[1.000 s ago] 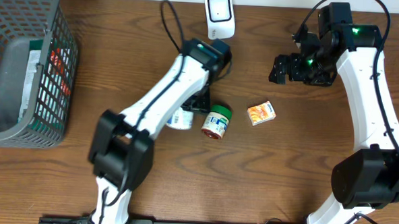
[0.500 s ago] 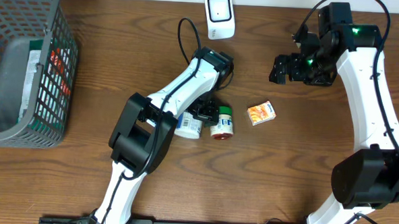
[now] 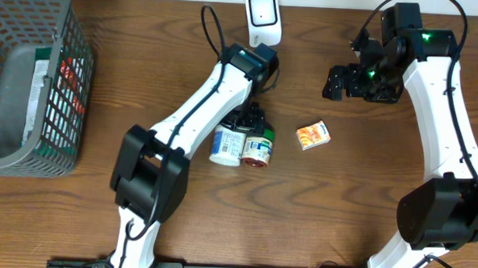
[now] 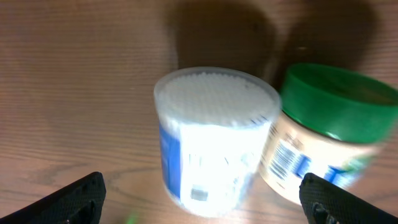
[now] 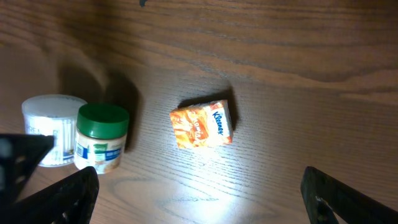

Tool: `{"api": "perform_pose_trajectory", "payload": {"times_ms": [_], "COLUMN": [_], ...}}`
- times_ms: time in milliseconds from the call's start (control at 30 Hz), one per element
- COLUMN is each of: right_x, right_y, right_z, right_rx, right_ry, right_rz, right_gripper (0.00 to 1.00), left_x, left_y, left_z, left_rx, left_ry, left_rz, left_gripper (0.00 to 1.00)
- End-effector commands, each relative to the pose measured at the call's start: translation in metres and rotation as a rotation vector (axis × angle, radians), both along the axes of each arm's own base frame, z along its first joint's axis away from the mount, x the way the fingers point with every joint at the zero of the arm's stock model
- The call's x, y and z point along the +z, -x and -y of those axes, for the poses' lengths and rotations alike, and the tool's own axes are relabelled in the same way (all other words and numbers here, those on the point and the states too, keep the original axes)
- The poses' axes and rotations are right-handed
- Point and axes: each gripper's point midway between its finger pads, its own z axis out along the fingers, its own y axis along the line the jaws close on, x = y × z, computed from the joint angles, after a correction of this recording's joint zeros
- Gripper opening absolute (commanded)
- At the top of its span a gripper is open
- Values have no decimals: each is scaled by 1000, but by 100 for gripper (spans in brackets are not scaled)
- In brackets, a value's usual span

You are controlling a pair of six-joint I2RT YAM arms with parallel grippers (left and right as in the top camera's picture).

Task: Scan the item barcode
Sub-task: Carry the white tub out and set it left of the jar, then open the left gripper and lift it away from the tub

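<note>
Hovering released, left end effector point(image 4: 202, 204) straddles the white tub point(image 4: 211, 130); green-lidded jar point(image 4: 336, 124) just beside.

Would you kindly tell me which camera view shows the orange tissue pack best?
The right wrist view: the tissue pack lies whole, unobstructed and large enough to read its brand print. Overhead shows it whole too, but small. The left wrist view does not show it at all.
</note>
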Motion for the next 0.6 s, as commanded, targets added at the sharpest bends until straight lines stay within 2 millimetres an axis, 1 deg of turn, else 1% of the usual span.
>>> {"api": "perform_pose_trajectory", "payload": {"times_ms": [0,133,233,367,467,533,567], "right_x": [11,11,10,10,10,10,11], "right_y": [-2,-2,-1,-1,-1,-1,-1], "right_z": [0,0,0,0,0,0,0], "right_rx": [12,11,11,11,11,11,11], "right_ry": [6,6,6,6,6,6,6], "right_rz": [35,34,31,31,31,31,32], "right_gripper": [99,99,99,99,99,99,99], "left_x": [31,53,61,61,59,54,50], "left_y": [-4,-8,-15,-29,-36,-38,-38], "left_z": [5,0,-15,-51,-76,-91,-105], "left_rx": [-2,27,74,153,208,245,278], "left_ry": [69,104,89,-1,-53,-62,-74], "left_rz": [66,130,163,205,216,204,187], "left_gripper": [100,100,100,100,99,95,93]}}
